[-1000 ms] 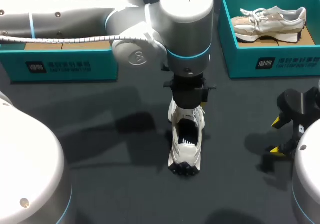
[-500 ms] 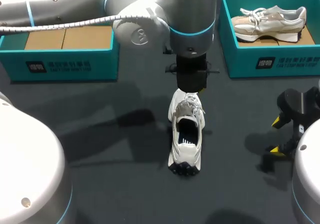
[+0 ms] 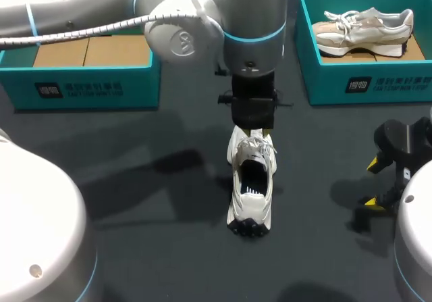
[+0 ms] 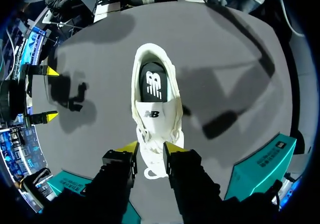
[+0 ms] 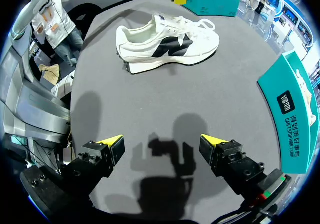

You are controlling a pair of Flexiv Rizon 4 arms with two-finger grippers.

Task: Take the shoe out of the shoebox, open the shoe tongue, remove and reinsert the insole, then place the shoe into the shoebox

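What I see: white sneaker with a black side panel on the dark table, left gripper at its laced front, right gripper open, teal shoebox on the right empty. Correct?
One slip: the teal shoebox on the right is not empty; the head view shows a beige sneaker lying in it. The white sneaker, dark table, left gripper and open right gripper are as stated.

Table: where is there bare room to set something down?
Bare table lies between the white shoe and the right end effector, and between the shoe and the left shoebox. Crowded at the shoe's laces, where the left end effector hangs.
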